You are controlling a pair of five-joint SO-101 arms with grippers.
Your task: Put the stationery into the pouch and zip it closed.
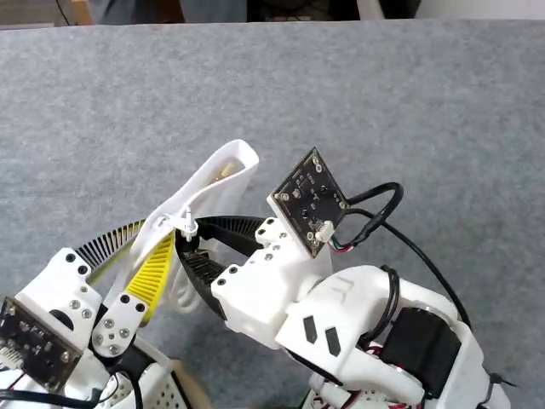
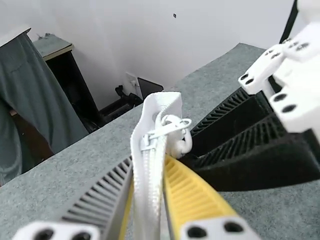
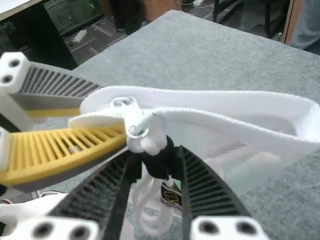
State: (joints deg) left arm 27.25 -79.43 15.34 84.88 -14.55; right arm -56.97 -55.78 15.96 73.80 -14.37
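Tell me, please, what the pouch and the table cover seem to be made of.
The pouch looks like soft white fabric, matte: its walls fold and sag; its zipper seems plastic. The table cover looks like grey felt or carpet, judging by its fuzzy, flecked surface.

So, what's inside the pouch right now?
In the open mouth of the pouch a pale shape shows, unidentifiable. Its thin side lets pale pinkish and greenish shapes show through.

We see the pouch (image 1: 217, 183) as matt white woven cloth with a glossier white zip pull (image 3: 131, 116). Rough, felt-like grey cloth covers the table (image 1: 383, 102). The 2 arms' ribbed fingers (image 1: 157, 268) look like matt plastic, and their shells (image 1: 272, 298) are smooth white plastic.
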